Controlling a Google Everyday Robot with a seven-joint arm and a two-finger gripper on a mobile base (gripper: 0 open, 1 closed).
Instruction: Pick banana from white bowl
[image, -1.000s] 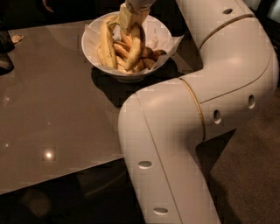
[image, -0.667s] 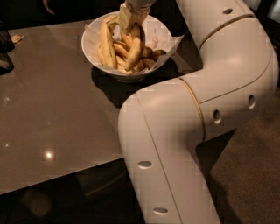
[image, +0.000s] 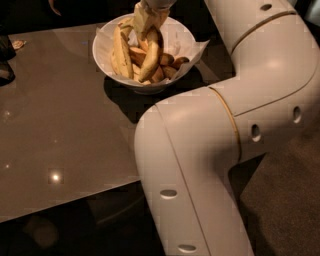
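Observation:
The white bowl (image: 171, 35) stands at the far side of the dark table, lined with crinkled white paper. A slim yellow banana (image: 149, 64) leans in its middle, upper end toward the gripper. A bigger pale banana (image: 122, 52) lies to its left, and small orange-yellow fruits (image: 169, 70) lie to its right. My gripper (image: 148, 24) reaches down into the bowl from above, right at the slim banana's upper end. That end is hidden behind the gripper.
My large white arm (image: 215, 125) fills the right half of the view and overhangs the table's right edge. The glossy brown table (image: 55, 125) stretches left and toward the front. A dark object (image: 6, 60) sits at the far left edge.

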